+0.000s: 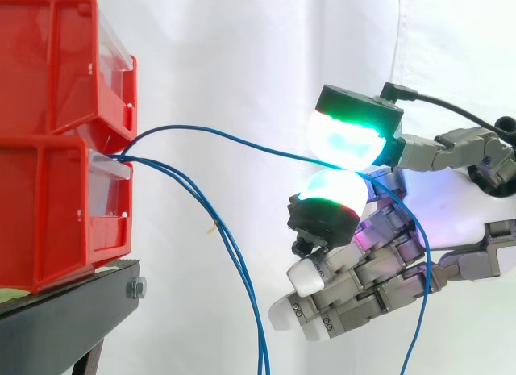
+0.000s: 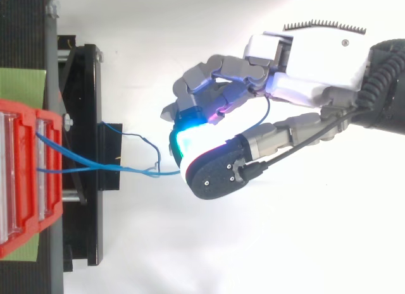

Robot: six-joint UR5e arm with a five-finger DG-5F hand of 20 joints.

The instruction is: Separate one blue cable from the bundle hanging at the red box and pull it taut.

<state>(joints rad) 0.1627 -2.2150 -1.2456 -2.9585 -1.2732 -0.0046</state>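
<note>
The red bins (image 1: pixel 48 149) looked like glossy moulded plastic, with clear plastic front panels (image 1: pixel 107 199). The stand (image 1: pixel 72 314) beneath was matt black metal, fitted with a shiny steel bolt (image 1: pixel 135 289). The blue cable (image 1: pixel 226 137) had a smooth plastic sheath. The hand (image 1: pixel 379 270) showed matt grey segments and smooth translucent pads (image 1: pixel 347 141). The white curtain (image 1: pixel 242 52) was matt cloth.

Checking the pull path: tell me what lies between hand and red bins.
Side view: only the pinched blue cable spans from the red bins to the hand; two loose blue strands hang below it.
</note>
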